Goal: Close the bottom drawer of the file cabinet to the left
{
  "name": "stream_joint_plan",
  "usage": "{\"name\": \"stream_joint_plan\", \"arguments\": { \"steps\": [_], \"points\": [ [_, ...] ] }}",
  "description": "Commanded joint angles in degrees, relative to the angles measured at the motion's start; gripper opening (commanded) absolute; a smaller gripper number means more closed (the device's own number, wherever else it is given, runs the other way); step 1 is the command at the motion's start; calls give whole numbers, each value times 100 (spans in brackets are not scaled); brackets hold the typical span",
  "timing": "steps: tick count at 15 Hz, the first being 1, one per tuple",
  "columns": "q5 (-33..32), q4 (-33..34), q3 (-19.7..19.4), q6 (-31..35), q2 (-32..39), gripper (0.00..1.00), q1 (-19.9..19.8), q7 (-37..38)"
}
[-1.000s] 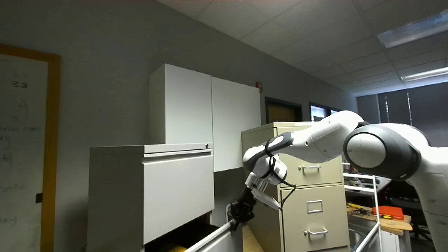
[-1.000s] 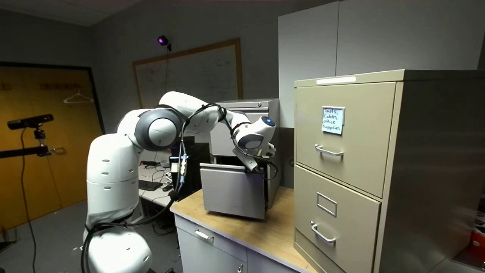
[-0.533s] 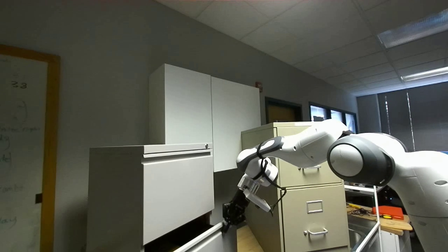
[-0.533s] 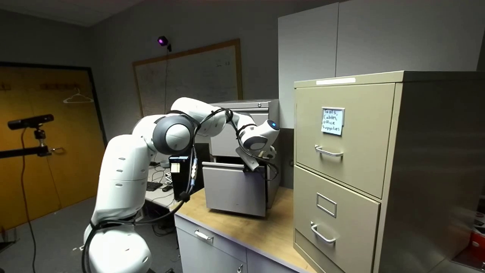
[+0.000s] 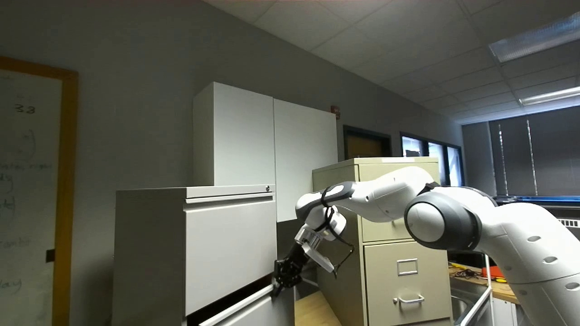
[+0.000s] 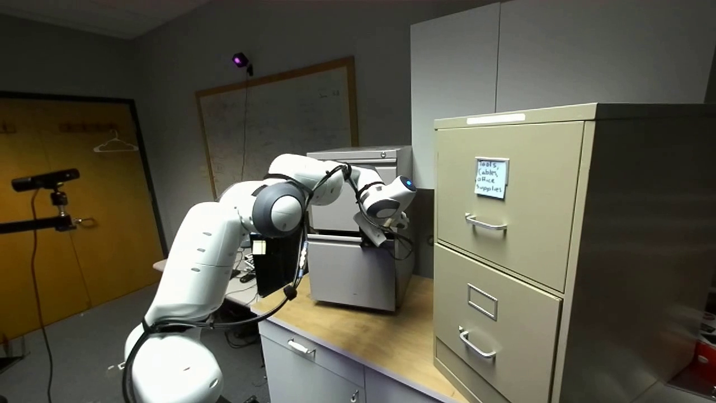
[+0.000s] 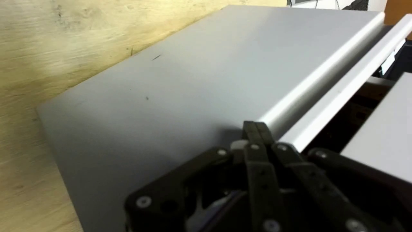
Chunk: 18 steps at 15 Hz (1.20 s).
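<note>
The grey file cabinet [image 5: 149, 253] shows in both exterior views [image 6: 358, 153], standing on a wooden counter. Its bottom drawer [image 5: 263, 312] is partly open, with a narrow dark gap under the drawer front above. The drawer also shows in an exterior view [image 6: 352, 274], and its flat front fills much of the wrist view [image 7: 177, 83]. My gripper [image 7: 258, 127] is shut, its fingertips together and nothing between them. The tips press against or sit right at the drawer's front near its top edge pull, towards the end nearest the beige cabinet. The gripper also shows in an exterior view [image 5: 275, 294].
A beige cabinet [image 6: 503, 263] stands beside the grey one, close to my wrist. White wall cupboards [image 5: 244, 136] hang above and behind. The wooden counter [image 6: 414, 336] lies under the drawer. A desk with a dark monitor [image 6: 274, 268] is behind my arm.
The bottom drawer has slid inward towards the cabinet and its dark opening has narrowed. My gripper has moved inward with it, staying at the drawer's top edge, and the arm has stretched forward.
</note>
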Motion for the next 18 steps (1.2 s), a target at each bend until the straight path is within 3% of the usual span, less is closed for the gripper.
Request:
{"name": "stream_joint_plan", "arguments": {
  "steps": [1,5,6,8,9,12,18],
  "points": [
    [230,1307,174,-433,647,0,-66,239],
    [186,2156,191,-780,1115,0,-48,327],
    [103,2400,370,-837,1240,0,-153,399],
    [184,2858,316,-975,1456,0,-48,479],
    [108,3141,513,-981,1587,0,-121,592],
    [-53,3709,625,-1110,1860,0,-69,754],
    [-362,3951,205,-1407,1985,0,-167,616]
  ]
}}
